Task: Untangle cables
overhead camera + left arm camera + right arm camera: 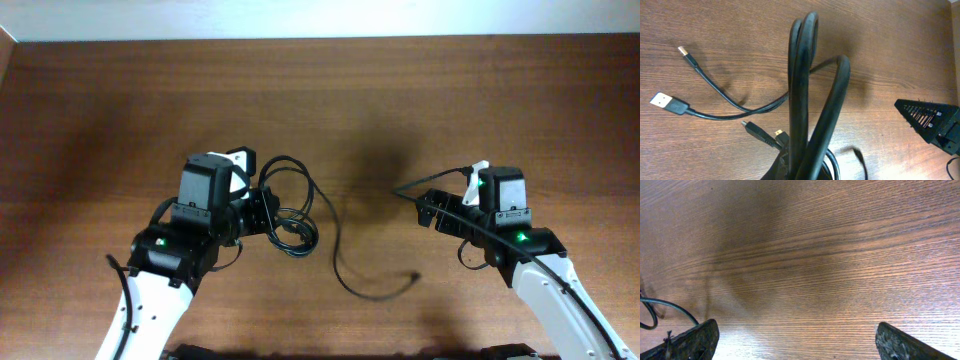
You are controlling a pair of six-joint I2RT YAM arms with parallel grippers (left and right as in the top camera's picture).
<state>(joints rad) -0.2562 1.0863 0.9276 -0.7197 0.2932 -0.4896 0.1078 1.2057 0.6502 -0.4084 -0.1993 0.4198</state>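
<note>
The cables are thin black cords bunched in loops just right of my left gripper, which is shut on the bundle. One strand trails down and right over the table and ends in a small plug. In the left wrist view the looped cables rise from the left gripper, whose jaws they mostly hide. Two USB plugs and a smaller plug hang above the wood. My right gripper is open over bare table, holding nothing.
The brown wooden table fills the view, with a pale wall strip along its far edge. A thin black cord shows at the left edge of the right wrist view. A right finger shows in the left wrist view.
</note>
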